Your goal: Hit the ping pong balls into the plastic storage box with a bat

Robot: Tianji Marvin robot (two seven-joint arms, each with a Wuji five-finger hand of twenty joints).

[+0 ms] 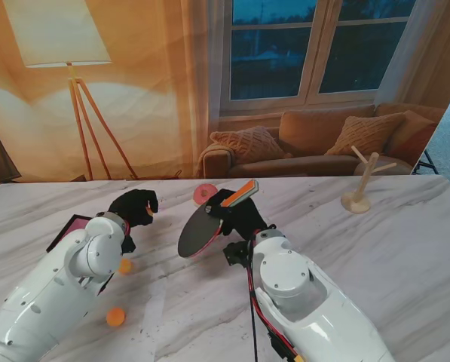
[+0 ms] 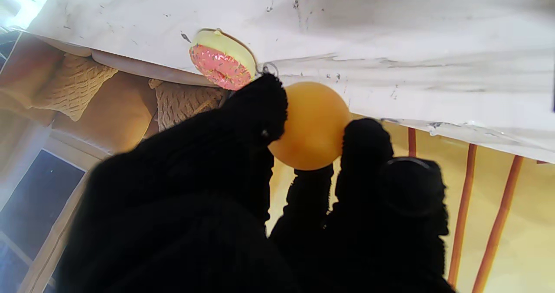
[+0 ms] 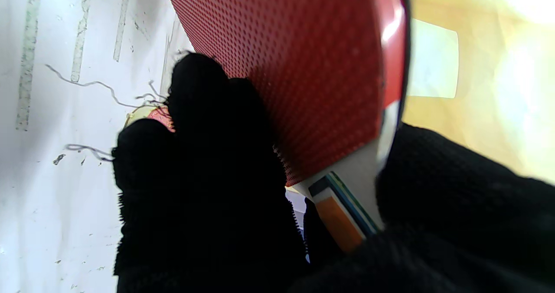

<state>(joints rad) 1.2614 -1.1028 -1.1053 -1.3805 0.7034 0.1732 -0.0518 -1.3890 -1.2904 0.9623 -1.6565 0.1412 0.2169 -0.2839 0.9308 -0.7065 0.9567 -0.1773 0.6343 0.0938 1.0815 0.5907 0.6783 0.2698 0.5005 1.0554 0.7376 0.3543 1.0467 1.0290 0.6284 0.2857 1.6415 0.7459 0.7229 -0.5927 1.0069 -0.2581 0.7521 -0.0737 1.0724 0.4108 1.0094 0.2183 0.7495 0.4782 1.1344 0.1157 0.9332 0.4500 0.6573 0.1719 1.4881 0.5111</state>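
The left hand [image 2: 269,197] is pinching a ball [image 2: 310,126]; the right hand [image 3: 269,206] is gripping the bat [image 3: 303,67]. Two balls [image 1: 116,316] are lying unhit on the table [image 1: 405,249]; a box is partly visible behind the left hand.

Right half of the table [image 1: 420,249] lies open, save a wooden peg stand [image 1: 359,188] upper right. Centre is obstructed by the bat [image 1: 209,225]; a pink doughnut [image 1: 203,193] sits just beyond.
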